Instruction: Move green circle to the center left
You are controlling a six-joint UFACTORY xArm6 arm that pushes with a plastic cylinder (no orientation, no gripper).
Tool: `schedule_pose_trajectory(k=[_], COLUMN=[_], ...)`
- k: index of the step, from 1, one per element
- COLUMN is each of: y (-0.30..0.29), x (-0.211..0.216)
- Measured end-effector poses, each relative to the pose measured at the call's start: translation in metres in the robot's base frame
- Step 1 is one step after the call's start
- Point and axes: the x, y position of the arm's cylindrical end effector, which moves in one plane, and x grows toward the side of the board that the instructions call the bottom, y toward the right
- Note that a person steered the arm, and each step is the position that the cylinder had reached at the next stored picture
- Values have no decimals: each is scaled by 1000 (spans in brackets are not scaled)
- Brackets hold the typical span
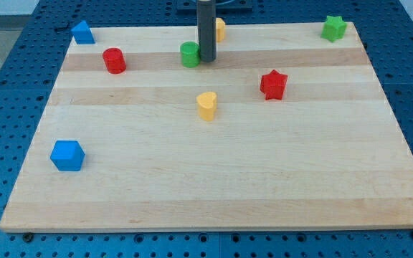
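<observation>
The green circle (189, 54) stands near the view's top, a little left of the middle of the wooden board (214, 179). My tip (206, 59) sits right against the green circle's right side; the dark rod rises from it out of the view's top. The board's centre left lies further to the view's left and lower.
A red cylinder (114, 61) stands left of the green circle. A blue block (83, 32) is at the top left, a blue cube (67, 155) at the lower left. A yellow heart (206, 105) is mid-board, a red star (273, 84) right of it, a green star (333, 28) top right, a yellow block (219, 29) behind the rod.
</observation>
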Motion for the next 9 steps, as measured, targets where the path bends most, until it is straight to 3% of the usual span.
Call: schedule_pose_trajectory(k=[2, 5, 9], y=[-61, -181, -192], x=[-12, 82, 59])
